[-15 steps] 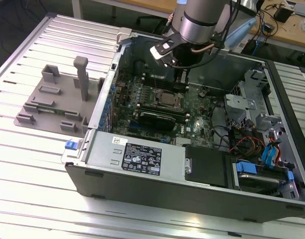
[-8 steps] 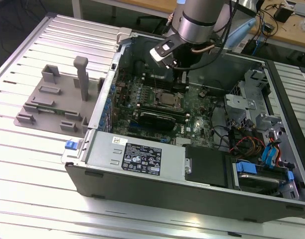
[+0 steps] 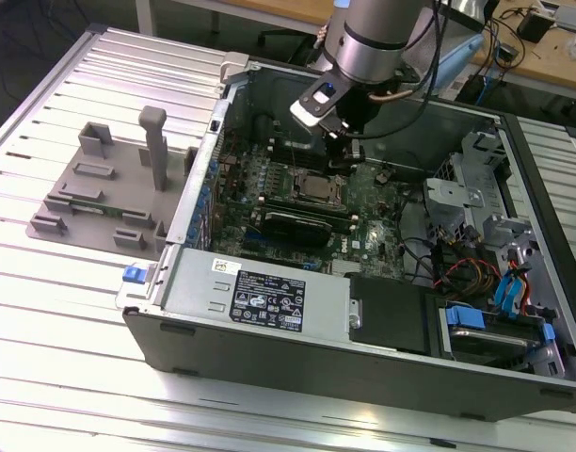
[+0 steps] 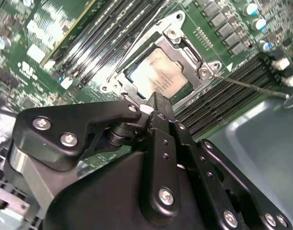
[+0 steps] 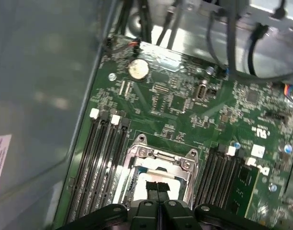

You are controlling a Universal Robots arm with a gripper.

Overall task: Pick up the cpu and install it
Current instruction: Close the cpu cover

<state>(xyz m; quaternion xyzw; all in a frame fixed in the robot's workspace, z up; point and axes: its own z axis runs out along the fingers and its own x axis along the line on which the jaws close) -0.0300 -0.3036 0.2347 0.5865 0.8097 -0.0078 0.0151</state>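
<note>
Second wrist view: the cpu (image 4: 158, 74) sits inside the socket frame (image 4: 118, 80) on the motherboard (image 4: 36, 28).
The hand (image 4: 156, 103) hangs close over it, fingers pressed narrow together and holding nothing. In the exterior view, a grey fixture (image 3: 109, 184) lies on the counter (image 3: 62, 301) at nine o'clock from the cpu.

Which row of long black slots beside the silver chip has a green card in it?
The row farther from the case's grey wall: a green card stands in it. The row by the wall has only bare slots.
</note>
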